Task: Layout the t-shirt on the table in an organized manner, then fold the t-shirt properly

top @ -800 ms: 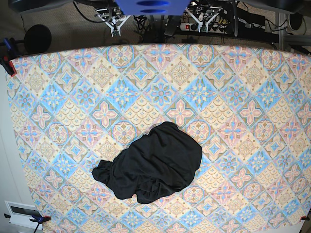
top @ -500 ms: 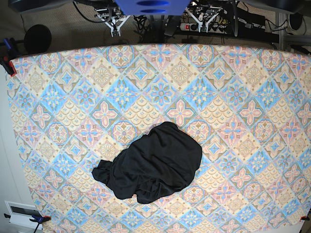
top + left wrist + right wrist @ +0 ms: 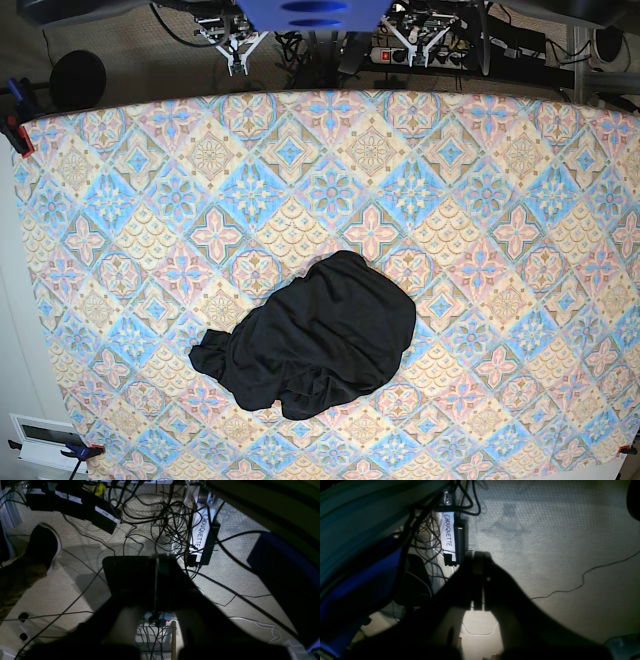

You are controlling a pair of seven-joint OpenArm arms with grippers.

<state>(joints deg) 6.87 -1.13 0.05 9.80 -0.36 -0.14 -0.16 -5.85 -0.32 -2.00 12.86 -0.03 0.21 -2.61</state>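
Both grippers sit parked past the far edge of the table, above the floor: the left gripper [image 3: 155,580] shows as 2 dark fingers pressed flat together with nothing between them, and the right gripper [image 3: 478,580] looks the same, jaws closed and empty. In the base view the left gripper [image 3: 418,38] hangs at the top right of centre and the right gripper [image 3: 236,45] at the top left of centre, each well apart from the garment. Nearest the camera's bottom edge, the t-shirt [image 3: 315,335] lies in a crumpled black heap on the table [image 3: 120,200], slightly below and left of the middle, with a bunched lobe sticking out at its lower left and rumpled folds along its near side. Patterned cloth shows all around it. Beyond the table, the wrist views show beige carpet [image 3: 545,542], a tangle of black cables [image 3: 162,517], and a white label reading CHOUQUETTE [image 3: 201,533].
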